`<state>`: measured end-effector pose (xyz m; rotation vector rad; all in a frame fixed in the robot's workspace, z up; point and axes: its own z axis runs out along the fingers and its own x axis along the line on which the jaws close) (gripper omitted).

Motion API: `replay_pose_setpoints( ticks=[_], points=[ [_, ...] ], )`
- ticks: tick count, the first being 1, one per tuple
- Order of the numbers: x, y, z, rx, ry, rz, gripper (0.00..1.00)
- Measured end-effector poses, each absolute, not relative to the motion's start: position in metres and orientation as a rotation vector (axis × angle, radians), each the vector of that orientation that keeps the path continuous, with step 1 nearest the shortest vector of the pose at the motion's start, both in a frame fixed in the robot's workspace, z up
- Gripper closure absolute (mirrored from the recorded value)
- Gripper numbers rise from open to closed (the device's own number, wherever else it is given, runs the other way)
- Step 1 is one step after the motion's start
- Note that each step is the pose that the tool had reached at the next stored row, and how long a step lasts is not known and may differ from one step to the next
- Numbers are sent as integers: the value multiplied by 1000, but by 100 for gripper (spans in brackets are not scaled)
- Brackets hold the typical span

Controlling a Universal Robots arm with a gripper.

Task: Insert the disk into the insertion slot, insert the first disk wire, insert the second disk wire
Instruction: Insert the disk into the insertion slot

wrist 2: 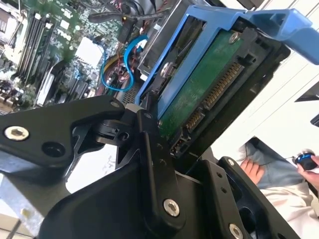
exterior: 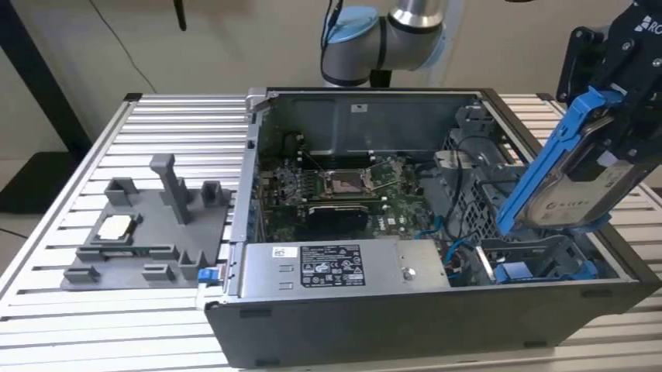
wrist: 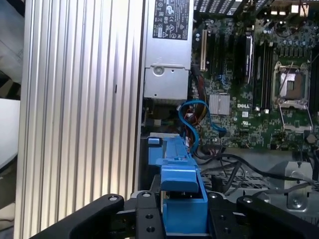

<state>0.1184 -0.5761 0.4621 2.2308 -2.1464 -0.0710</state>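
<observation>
My gripper is shut on the disk, a silver-grey drive in a bright blue carrier frame. It holds the disk by its upper end, tilted steeply, with the lower end just above the insertion slot. That slot is a dark metal bay with blue plastic at the case's front corner, on the exterior view's right. The second wrist view shows the disk's green circuit board and connector between the black fingers. In the first wrist view the blue carrier sits between the jaws. Blue wires loop loose inside the case beside the bay.
The open computer case lies on a slatted aluminium table. A grey labelled power-supply box fills the case's front, with the motherboard behind it. A grey fixture tray stands on the exterior view's left. A person's hand is nearby.
</observation>
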Motion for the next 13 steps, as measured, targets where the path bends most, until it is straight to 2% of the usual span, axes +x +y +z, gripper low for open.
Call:
replay_pose_setpoints(
  ticks=[13],
  points=[
    [118,-577,444,2202,-2187,-65,67]
  ],
)
